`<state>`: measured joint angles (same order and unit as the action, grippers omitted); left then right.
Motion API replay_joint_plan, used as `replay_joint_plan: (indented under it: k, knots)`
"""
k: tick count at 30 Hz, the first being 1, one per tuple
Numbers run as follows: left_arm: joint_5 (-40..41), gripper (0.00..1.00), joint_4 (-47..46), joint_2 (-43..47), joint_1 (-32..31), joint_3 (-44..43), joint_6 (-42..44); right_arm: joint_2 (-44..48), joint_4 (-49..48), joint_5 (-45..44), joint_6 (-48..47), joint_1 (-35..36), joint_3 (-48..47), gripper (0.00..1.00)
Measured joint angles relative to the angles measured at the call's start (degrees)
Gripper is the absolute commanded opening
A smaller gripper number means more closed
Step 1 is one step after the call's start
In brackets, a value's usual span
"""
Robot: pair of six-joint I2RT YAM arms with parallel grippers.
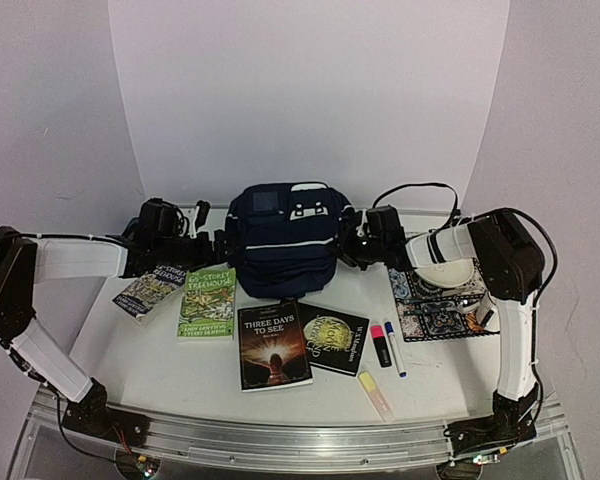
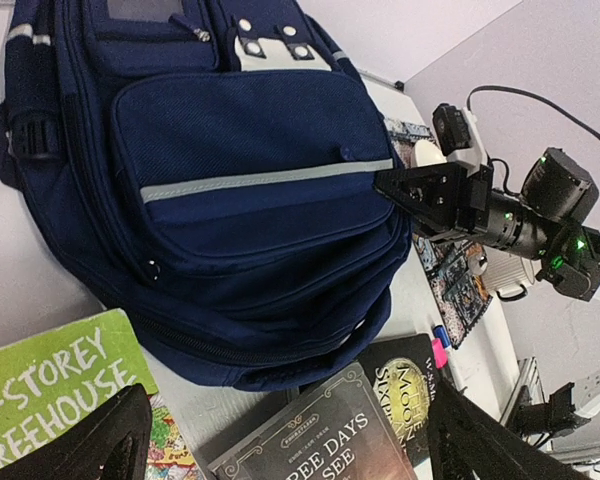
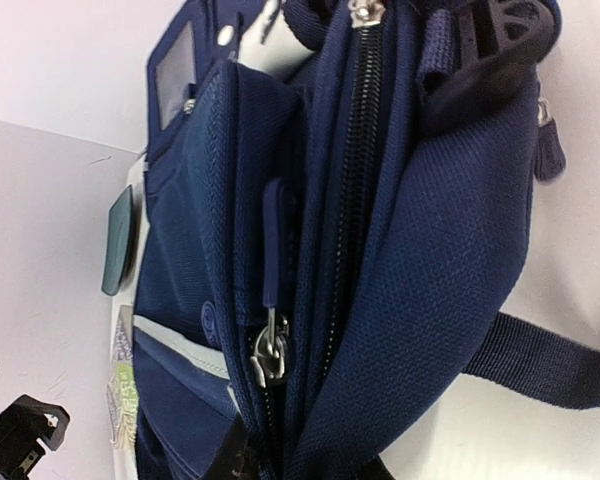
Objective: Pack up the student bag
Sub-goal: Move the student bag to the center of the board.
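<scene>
The student bag (image 1: pixel 280 240), dark navy with a white stripe, stands upright at the back middle of the table. It fills the left wrist view (image 2: pixel 230 190) and the right wrist view (image 3: pixel 400 250). My left gripper (image 1: pixel 216 250) is just left of the bag, low over the books, with its jaws wide open and empty (image 2: pixel 290 455). My right gripper (image 1: pixel 356 246) is against the bag's right side. Its fingertips (image 3: pixel 225 455) pinch a fold of fabric beside the long zip, just below the metal zip pull (image 3: pixel 270 350).
In front of the bag lie a green and a dark Treehouse book (image 1: pixel 208 300), "Three Days to See" (image 1: pixel 273 345) and a black Moon book (image 1: pixel 335 338). Pink (image 1: pixel 380 345), blue (image 1: pixel 394 348) and yellow (image 1: pixel 374 392) markers lie at the right. A patterned mat (image 1: pixel 430 305) holds a white bowl (image 1: pixel 445 272).
</scene>
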<state>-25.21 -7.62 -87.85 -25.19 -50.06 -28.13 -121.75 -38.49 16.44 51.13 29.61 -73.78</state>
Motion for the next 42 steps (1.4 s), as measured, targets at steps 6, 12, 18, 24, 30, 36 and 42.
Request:
replay_joint_plan:
  k: [6, 12, 18, 24, 30, 36, 42]
  knots:
    - [3.6, 0.97, 2.6, 6.9, 0.0, 0.0, 2.2, 2.7, 3.2, -1.6, -0.1, 2.9, -3.5, 0.00]
    - [7.6, 0.97, 6.8, 12.1, 0.0, 0.0, 4.4, 5.1, 7.8, -3.9, -0.9, 6.2, -8.8, 0.00]
    - [10.2, 0.98, 11.2, 16.2, 0.0, 0.0, 5.8, 8.7, 11.8, -7.4, -2.2, 9.7, -9.3, 0.00]
    - [10.0, 0.97, 13.2, 18.5, 0.0, 0.0, 5.8, 14.2, 13.9, -12.2, -3.2, 14.3, -5.1, 0.10]
    - [8.7, 0.97, 13.8, 19.3, 0.0, 2.7, 5.7, 19.6, 14.5, -15.8, -3.6, 18.4, 2.1, 0.25]
    - [7.5, 0.96, 15.3, 19.3, 0.0, 6.7, 5.3, 21.7, 13.2, -16.2, -3.4, 19.7, 9.7, 0.43]
    - [6.6, 0.96, 15.2, 18.8, 0.0, 7.4, 5.3, 21.7, 16.1, -12.8, -5.5, 19.8, 13.6, 0.71]
